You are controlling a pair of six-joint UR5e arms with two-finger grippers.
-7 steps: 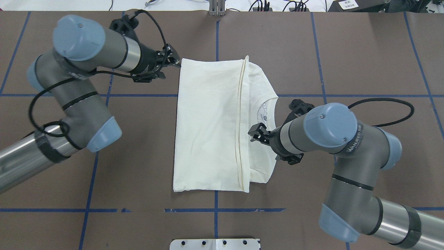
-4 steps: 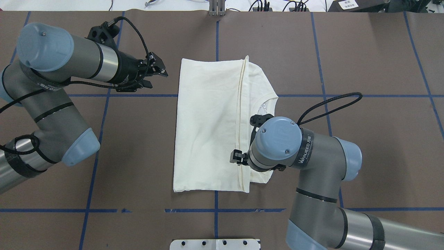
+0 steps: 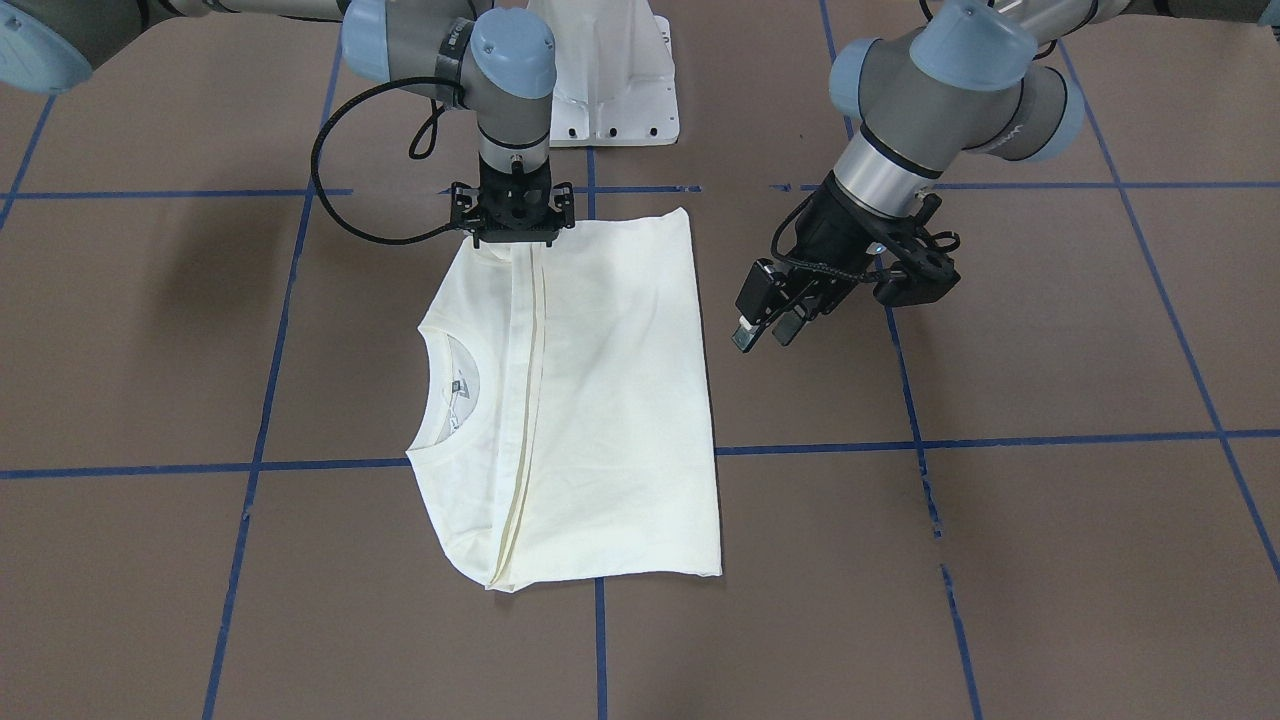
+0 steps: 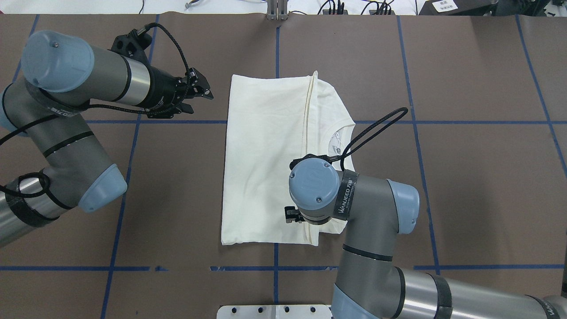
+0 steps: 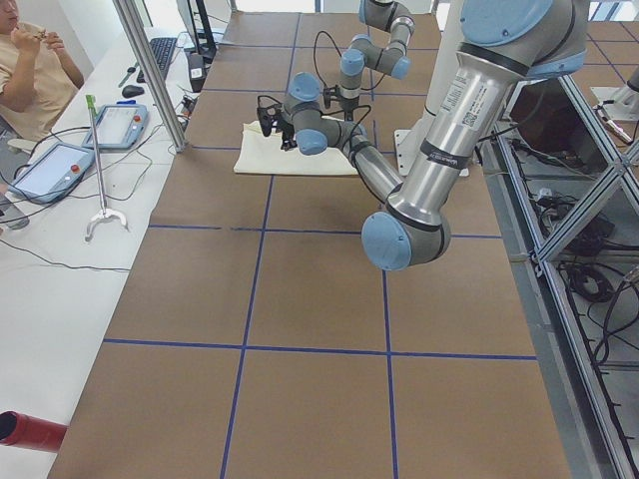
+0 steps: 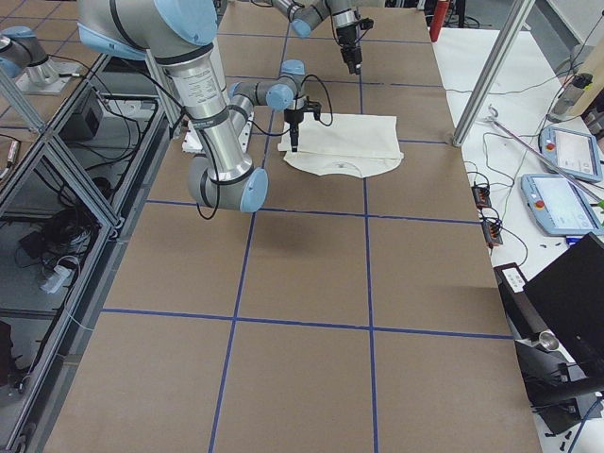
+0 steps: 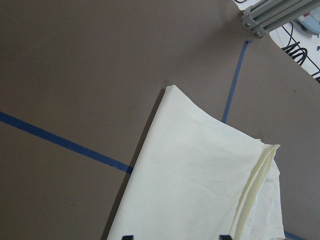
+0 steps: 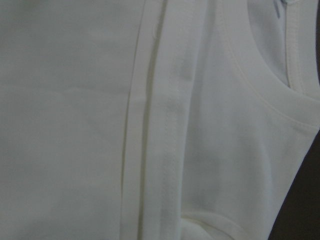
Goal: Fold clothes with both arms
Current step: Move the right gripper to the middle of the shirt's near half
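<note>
T-shirt, cream and folded into a rectangle, lies flat at the centre of the overhead view. Its neck opening faces the right of the frame, and a hem line runs top to bottom across it. It rests on a brown tabletop marked into squares by blue tape lines. A white side desk at the left of the left-end view holds tablets, and a person sits there.

In the overhead view the right arm comes in from the lower right. Its wrist stands upright over the shirt's lower right part. The right tool points straight down onto the hem line; it is released.

The left arm enters from the left and lies nearly level. The left tool has its fingers spread and empty, near the shirt's upper left corner but apart from it.

A black cable loops over the shirt's collar. A white base plate sits at the top centre of the front view.
</note>
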